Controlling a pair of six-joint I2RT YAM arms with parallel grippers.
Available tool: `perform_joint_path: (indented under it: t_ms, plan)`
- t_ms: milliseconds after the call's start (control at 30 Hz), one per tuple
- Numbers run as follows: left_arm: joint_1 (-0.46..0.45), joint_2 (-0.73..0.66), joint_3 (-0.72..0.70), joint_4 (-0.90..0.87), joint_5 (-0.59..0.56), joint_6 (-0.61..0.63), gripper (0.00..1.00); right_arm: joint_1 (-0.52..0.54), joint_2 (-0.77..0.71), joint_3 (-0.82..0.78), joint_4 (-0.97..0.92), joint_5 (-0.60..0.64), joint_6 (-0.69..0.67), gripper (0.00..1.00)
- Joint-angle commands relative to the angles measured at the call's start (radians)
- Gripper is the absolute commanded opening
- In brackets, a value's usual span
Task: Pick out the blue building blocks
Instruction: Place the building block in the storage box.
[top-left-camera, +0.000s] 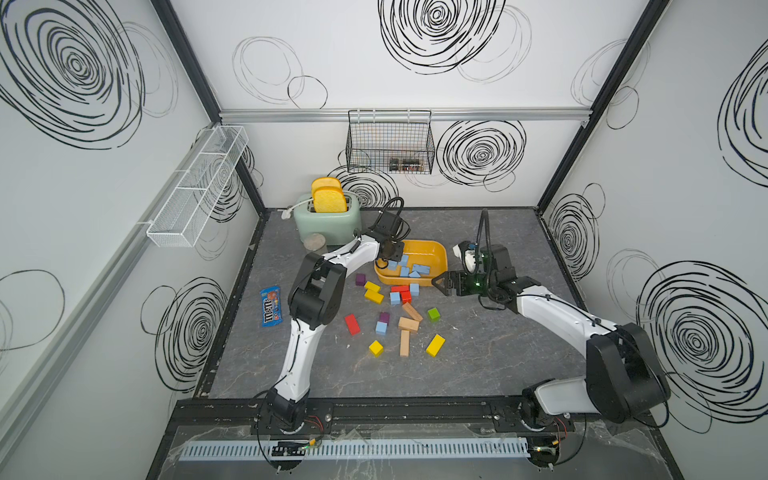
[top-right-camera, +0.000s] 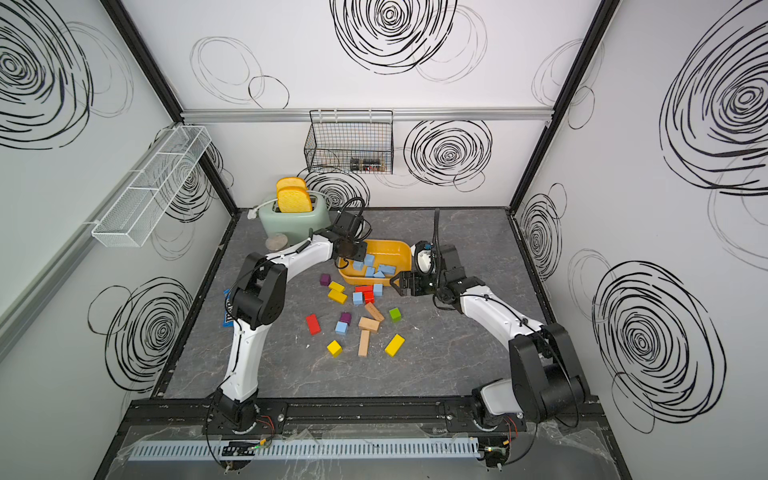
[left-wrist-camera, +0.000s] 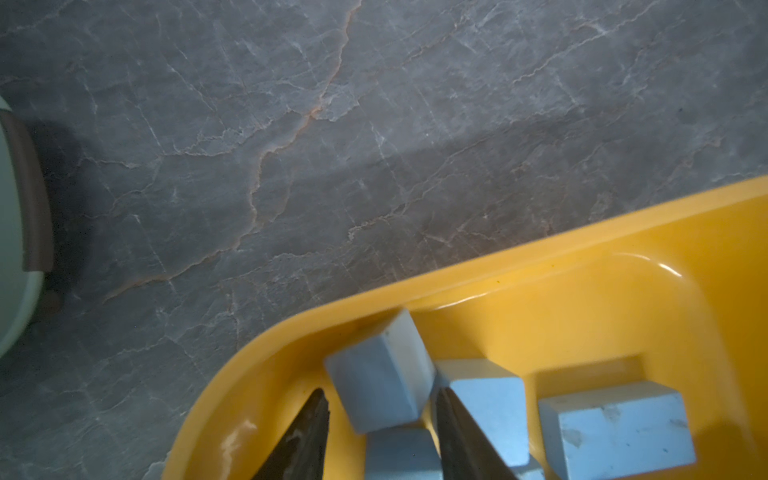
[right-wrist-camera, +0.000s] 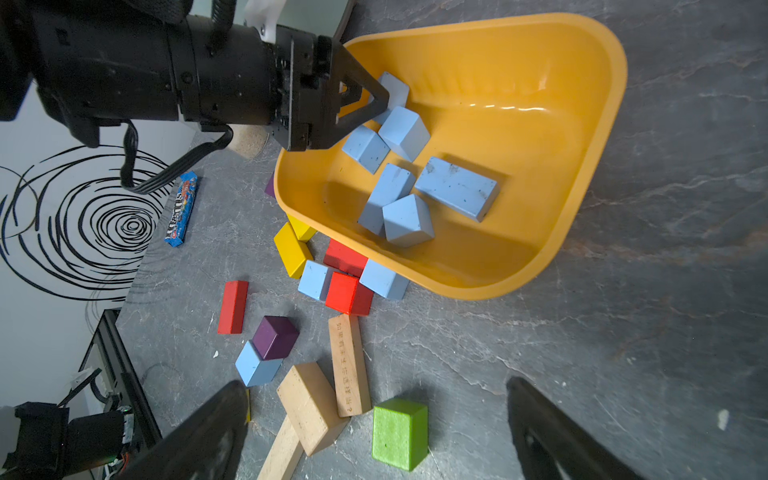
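Observation:
Several blue building blocks (top-left-camera: 409, 268) (right-wrist-camera: 457, 187) lie in the yellow bin (top-left-camera: 432, 245) (right-wrist-camera: 602, 104). Three more blue cubes sit on the table: two (top-left-camera: 395, 298) (top-left-camera: 414, 289) beside red blocks at the bin's front wall, and one (top-left-camera: 381, 328) under a purple cube's edge. My left gripper (top-left-camera: 384, 259) (left-wrist-camera: 379, 392) hangs over the bin's left corner, open. A tilted blue cube (left-wrist-camera: 374, 374) lies loose between its tips, clear of one finger. My right gripper (top-left-camera: 438, 283) (right-wrist-camera: 374, 384) hovers wide open to the right of the bin, holding nothing, above a green block (right-wrist-camera: 399, 432).
Red, yellow, purple, green and plain wooden blocks (top-left-camera: 409, 324) are scattered in front of the bin. A green toaster (top-left-camera: 328, 220) stands behind the left arm. A blue candy packet (top-left-camera: 270, 306) lies at the left. A white object (top-left-camera: 465, 253) sits behind the right gripper.

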Motion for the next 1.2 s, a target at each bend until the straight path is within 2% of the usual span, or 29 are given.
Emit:
perform_joint_path:
  t_ms: [0,267,533,1167]
  plan:
    - [-0.008,0.002,0.001,0.016,0.003,-0.014,0.50,-0.003,-0.022,0.006,-0.003,-0.015,-0.020,0.98]
    - [-0.008,-0.050,-0.006,0.003,0.012,-0.018,0.52,-0.003,-0.036,0.005,-0.006,-0.020,-0.017,0.98]
    - [-0.021,-0.163,-0.051,0.002,0.022,-0.013,0.60,0.001,-0.081,-0.003,-0.014,-0.034,-0.009,0.98]
    - [-0.066,-0.621,-0.424,-0.029,0.012,-0.010,0.99,0.098,-0.254,-0.038,-0.107,0.030,-0.008,0.98]
